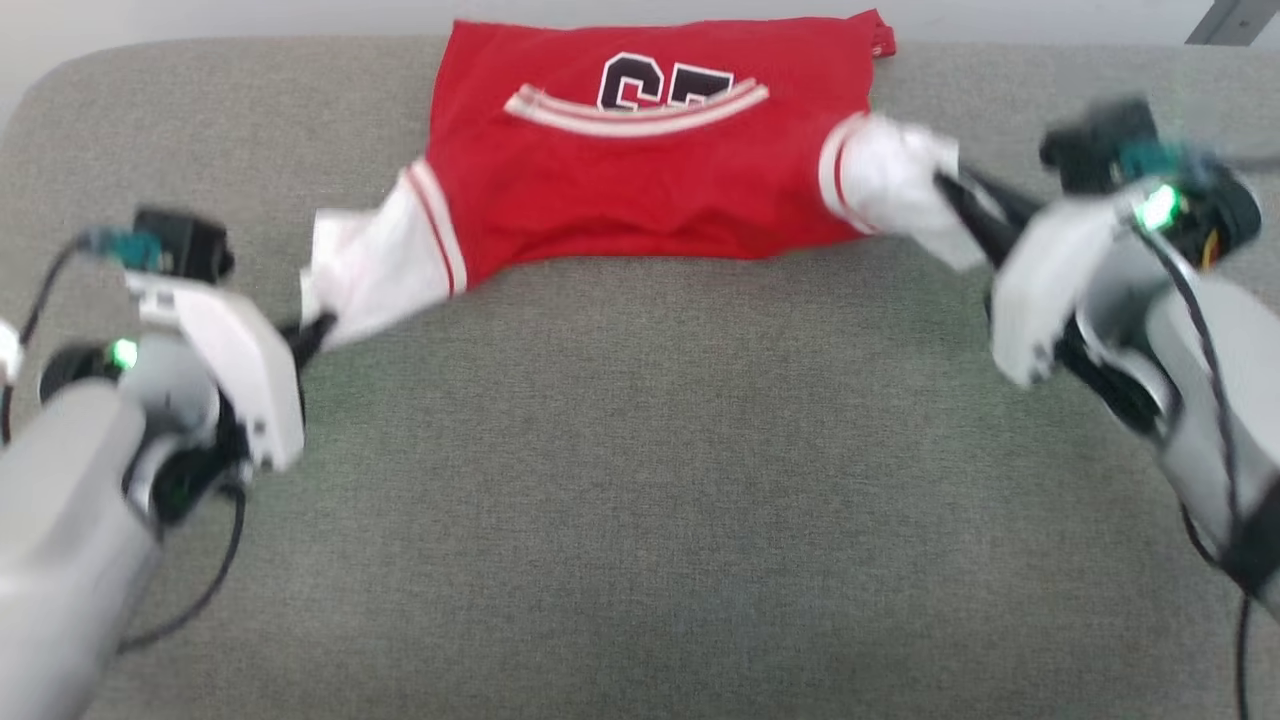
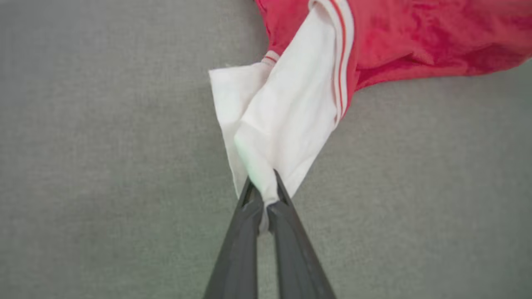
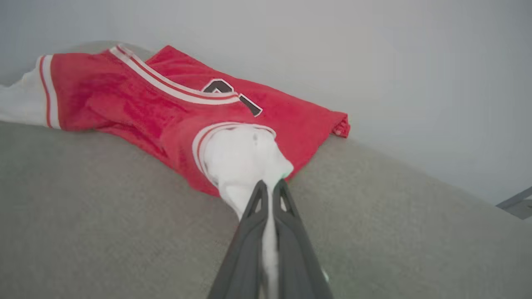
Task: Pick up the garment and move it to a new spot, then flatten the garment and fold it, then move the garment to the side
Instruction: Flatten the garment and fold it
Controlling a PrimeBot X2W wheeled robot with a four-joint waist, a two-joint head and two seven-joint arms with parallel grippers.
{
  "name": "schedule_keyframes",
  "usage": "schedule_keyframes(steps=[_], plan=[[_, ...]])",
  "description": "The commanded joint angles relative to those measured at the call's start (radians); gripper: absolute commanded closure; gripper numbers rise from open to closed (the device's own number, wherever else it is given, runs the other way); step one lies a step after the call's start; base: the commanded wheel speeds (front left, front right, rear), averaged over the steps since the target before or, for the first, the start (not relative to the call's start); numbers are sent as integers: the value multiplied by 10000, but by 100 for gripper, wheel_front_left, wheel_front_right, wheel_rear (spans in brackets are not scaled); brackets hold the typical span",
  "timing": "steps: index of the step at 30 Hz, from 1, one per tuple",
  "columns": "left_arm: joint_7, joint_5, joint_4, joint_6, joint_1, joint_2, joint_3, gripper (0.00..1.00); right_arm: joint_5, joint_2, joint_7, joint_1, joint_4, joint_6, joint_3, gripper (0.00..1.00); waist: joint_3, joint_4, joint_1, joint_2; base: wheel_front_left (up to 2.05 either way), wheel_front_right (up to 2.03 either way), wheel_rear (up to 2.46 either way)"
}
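Garment [image 1: 640, 190]: lay at the worktop's [image 1: 640, 480] far edge, sleeves stretched outward.
Left end effector [image 1: 318, 332]: clamped on one white sleeve tip.
Right end effector [image 1: 955, 195]: clamped on the other sleeve.
Risk: thin pinches might slip under tension; the garment might slide off the far edge.

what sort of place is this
Probably an indoor robot workroom: a wide grey fabric-covered surface with rounded corners, a plain pale wall behind it, and the garment held by its white sleeves between the left gripper and right gripper.
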Motion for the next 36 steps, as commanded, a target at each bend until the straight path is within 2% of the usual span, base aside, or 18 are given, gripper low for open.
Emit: schedule_keyframes(steps=[1, 8, 13, 16, 27, 30, 35, 36], plan=[[28, -197, -419, 225, 581, 249, 37, 100, 162, -401, 86, 507, -556, -10, -11, 100, -27, -3, 0, 0, 0, 0, 0], [30, -396, -2546, 1735, 2895, 1446, 111, 100, 135, -1991, 877, 2897, -3214, -8, -332, 100, -22, -46, 0, 0, 0, 0, 0], [-237, -414, -3455, 2680, 4058, 1899, 139, 100, 545, -2275, 1839, 4706, -4280, -7, -796, 100, -31, -52, 0, 0, 0, 0, 0], [-431, -493, -3858, 3040, 4648, 2031, 156, 100, 792, -2551, 2633, 5680, -4917, -8, -978, 100, -87, -44, 0, 0, 0, 0, 0], [-530, -1032, -5010, 3747, 6394, 2461, 89, 100, 1297, -3088, 4758, 8447, -6660, -7, -1912, 100, -214, -42, 0, 0, 0, 0, 0], [-467, -1171, -5243, 3965, 6802, 2475, 14, 100, 1211, -2910, 5075, 9060, -6839, -7, -2284, 100, -165, -5, 0, 0, 0, 0, 0], [-603, -1318, -5282, 4107, 7074, 2202, -38, 100, 845, -2199, 5424, 9694, -6533, -7, -2785, 100, -70, 78, 0, 0, 0, 0, 0], [-652, -1288, -5287, 4084, 7041, 2154, -40, 100, 617, -2093, 5428, 9686, -6506, -8, -2925, 75, -51, 86, 0, 0, 0, 0, 0]])
